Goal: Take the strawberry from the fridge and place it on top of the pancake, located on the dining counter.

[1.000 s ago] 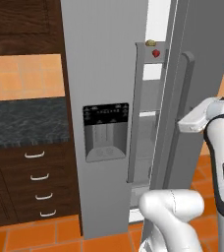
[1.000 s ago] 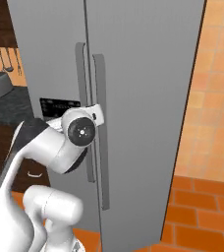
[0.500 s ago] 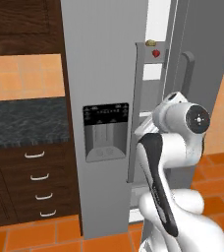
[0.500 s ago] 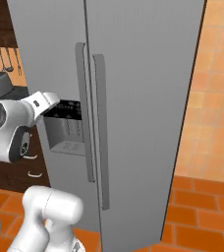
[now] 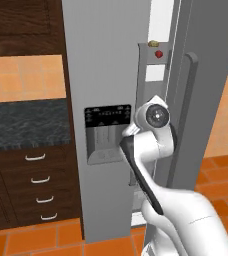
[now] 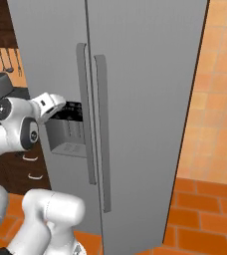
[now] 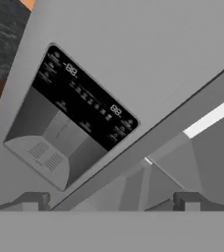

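Fridge (image 5: 106, 75): door ajar, narrow gap showing inner shelves. Strawberry (image 5: 159, 54): on a high shelf inside the gap, just below a small tan lump (image 5: 153, 44). My gripper (image 7: 111, 203): 2 fingertips apart, empty, facing the water dispenser (image 7: 67, 118) beside the gap.

White arm beside fridge (image 6: 145, 74) dispenser (image 6: 65, 130)
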### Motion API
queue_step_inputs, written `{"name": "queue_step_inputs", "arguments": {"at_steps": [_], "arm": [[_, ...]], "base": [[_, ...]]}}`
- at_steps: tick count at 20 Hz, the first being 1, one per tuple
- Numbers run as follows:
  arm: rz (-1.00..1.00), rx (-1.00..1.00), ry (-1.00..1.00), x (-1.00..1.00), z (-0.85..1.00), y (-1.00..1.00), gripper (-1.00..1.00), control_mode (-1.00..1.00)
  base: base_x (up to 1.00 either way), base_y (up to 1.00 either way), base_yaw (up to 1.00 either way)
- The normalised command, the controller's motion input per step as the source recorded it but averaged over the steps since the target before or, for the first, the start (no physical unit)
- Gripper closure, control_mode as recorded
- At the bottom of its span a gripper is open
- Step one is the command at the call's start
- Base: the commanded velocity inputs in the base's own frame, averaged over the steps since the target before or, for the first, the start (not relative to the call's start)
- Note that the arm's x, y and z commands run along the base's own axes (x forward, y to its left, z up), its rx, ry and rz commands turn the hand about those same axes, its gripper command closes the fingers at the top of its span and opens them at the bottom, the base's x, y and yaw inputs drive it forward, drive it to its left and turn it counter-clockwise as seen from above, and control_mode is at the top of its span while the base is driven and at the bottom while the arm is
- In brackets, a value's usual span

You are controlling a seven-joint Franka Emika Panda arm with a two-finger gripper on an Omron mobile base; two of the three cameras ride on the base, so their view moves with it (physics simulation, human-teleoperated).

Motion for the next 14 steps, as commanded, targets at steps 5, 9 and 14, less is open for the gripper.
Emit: {"name": "queue_step_inputs", "arguments": {"at_steps": [5, 9, 14], "arm": [[-0.01, 0.0, 0.16, 0.68, 0.0, -0.32, -1.0, -1.0], [0.0, 0.0, 0.09, 0.49, 0.0, -0.1, -1.0, -1.0], [0.0, 0.0, 0.02, 0.32, 0.0, -0.13, -1.0, -1.0]], "base": [[0.0, 0.0, 0.0], [0.0, 0.0, 0.0], [0.0, 0.0, 0.0]]}}
